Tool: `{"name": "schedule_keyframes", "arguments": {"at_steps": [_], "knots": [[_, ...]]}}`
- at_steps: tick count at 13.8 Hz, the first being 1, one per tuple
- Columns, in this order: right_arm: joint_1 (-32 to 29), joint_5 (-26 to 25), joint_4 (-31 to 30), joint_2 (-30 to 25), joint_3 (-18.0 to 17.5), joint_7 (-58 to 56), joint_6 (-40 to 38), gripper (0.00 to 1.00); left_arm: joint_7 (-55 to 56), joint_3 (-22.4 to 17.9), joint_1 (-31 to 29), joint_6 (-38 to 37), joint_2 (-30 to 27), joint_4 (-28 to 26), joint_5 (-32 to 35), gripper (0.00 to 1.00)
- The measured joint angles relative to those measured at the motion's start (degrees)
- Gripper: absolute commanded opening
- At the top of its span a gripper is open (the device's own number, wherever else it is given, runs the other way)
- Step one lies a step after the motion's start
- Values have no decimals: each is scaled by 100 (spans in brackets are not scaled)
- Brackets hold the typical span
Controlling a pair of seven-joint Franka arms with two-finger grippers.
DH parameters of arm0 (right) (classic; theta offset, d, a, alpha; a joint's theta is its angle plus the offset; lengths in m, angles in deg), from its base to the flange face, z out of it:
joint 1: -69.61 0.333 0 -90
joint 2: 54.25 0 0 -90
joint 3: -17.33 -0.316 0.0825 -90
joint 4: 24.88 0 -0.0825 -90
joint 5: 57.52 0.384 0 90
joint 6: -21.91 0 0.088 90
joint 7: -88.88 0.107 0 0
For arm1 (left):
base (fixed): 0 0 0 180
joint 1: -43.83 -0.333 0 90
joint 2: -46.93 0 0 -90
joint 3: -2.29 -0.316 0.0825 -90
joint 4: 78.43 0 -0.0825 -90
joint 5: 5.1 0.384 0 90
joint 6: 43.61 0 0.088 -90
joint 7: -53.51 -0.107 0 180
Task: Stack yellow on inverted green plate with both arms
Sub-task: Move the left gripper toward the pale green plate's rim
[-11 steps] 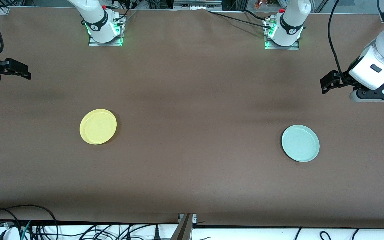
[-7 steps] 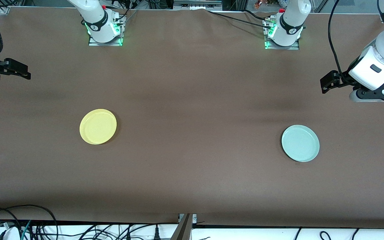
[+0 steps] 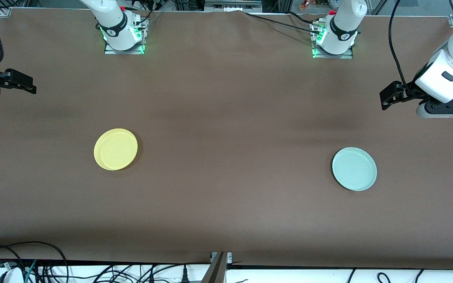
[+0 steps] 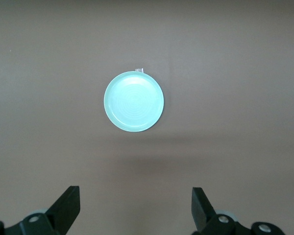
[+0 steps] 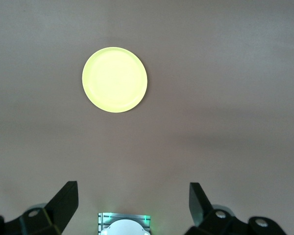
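Note:
The yellow plate (image 3: 115,149) lies rim up on the brown table toward the right arm's end; it also shows in the right wrist view (image 5: 114,79). The green plate (image 3: 354,169) lies rim up toward the left arm's end, a little nearer the front camera; it also shows in the left wrist view (image 4: 134,101). My left gripper (image 3: 386,99) hangs high over the table's edge at its own end, open and empty (image 4: 134,210). My right gripper (image 3: 28,84) hangs high over the other end, open and empty (image 5: 132,208). Neither touches a plate.
The two arm bases (image 3: 124,37) (image 3: 334,39) stand along the table's edge farthest from the front camera. The right arm's base shows between the fingers in the right wrist view (image 5: 122,226). Cables (image 3: 34,263) lie below the table's near edge.
The left arm's wrist has shifted slightly up and toward the table's end. The right gripper has barely moved. Both plates lie still.

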State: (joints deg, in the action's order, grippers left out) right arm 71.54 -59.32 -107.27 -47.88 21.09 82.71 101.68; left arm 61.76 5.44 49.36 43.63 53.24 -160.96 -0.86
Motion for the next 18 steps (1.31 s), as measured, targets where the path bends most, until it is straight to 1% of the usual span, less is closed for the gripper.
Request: {"name": "schedule_keyframes", "arguments": {"at_steps": [5, 9, 13, 15, 18], "knots": [[0, 0, 1, 1, 0, 0, 0, 100, 0, 3, 27, -50, 5, 207, 0, 100], [0, 0, 3, 2, 0, 0, 0, 100, 0, 5, 27, -136, 4, 262, 0, 100], [-2, 0, 3, 3, 0, 0, 0, 100, -4, -56, -3, -680, -60, 305, 43, 100], [-2, 0, 3, 3, 0, 0, 0, 100, -14, -65, -19, -1023, -54, 296, 263, 100], [-3, 0, 3, 8, 0, 0, 0, 100, -13, -70, -70, -1146, -54, 228, 292, 100]]}}
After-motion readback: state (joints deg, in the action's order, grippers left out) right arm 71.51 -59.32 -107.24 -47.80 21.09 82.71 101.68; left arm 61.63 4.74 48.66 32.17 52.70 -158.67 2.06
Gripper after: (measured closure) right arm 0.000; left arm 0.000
